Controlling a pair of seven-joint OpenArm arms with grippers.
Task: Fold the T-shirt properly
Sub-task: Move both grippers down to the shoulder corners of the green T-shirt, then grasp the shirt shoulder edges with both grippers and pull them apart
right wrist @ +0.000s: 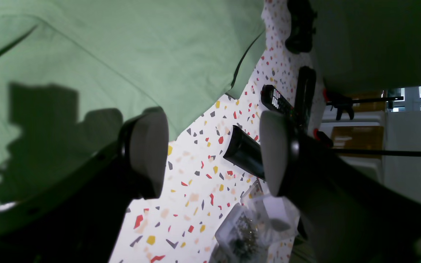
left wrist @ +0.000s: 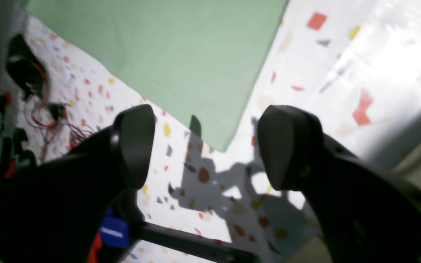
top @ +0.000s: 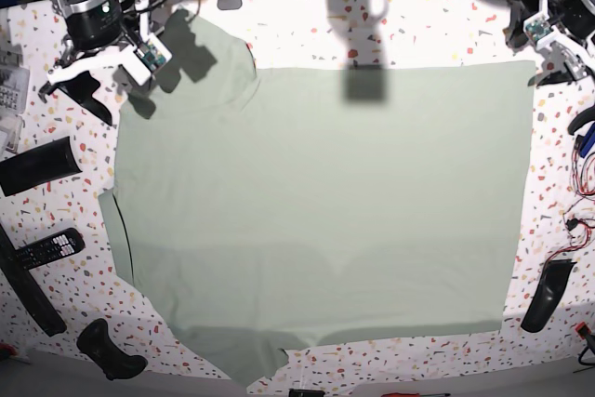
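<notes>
T-shirt [top: 316,211] wholly visible only from base; both wrist views: gripper [left wrist: 207,146] released, empty.

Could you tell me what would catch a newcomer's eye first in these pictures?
The pale green T-shirt dominates, spread nearly flat across the speckled table. The two open end effectors hover empty at its far corners, the right end effector by a sleeve, the left end effector by a hem corner.

**Three views, one tabletop**

The base view looks straight down from high above, covering the whole T-shirt [top: 316,211] and terrazzo table [top: 437,30]. Each wrist view looks out close between its own fingers, obliquely, sharing a shirt edge with the overhead view.
</notes>
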